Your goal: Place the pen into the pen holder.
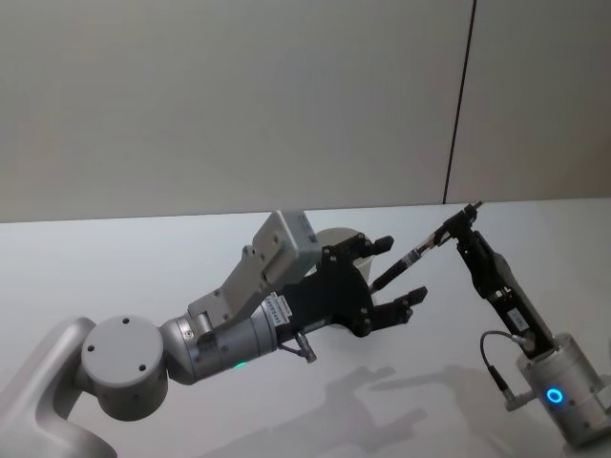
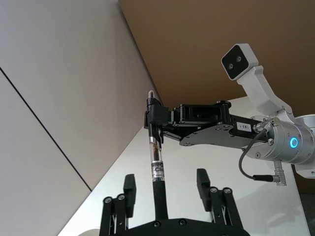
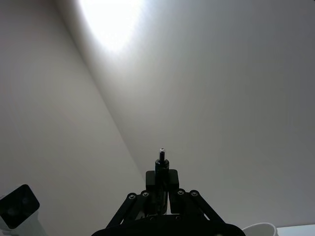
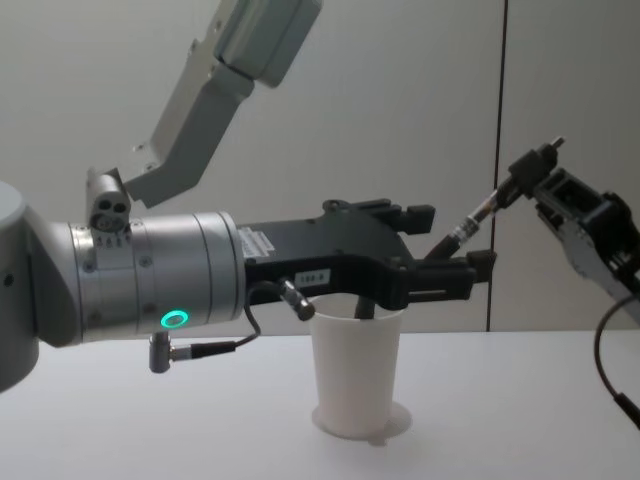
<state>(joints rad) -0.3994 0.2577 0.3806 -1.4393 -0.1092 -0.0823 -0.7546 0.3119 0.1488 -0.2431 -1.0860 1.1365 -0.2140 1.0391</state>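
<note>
right tool [image 1: 465, 221]: clamping the pen's upper end, holding it aloft
pen [image 1: 412, 255]: slanting down and leftward from that tool, its lower end passing between the left tool's fingers
left tool [image 1: 399, 276]: fingers standing apart, hovering just above the cup
pen holder [image 4: 356, 372]: standing upright on the desk [image 4: 500, 400], below the pen's lower end

right gripper [image 3: 161, 184] closed on pen [image 3: 161, 160], tip sticking out past the fingers | white cup rim [image 3: 260, 228] at frame edge | pale wall behind
</note>
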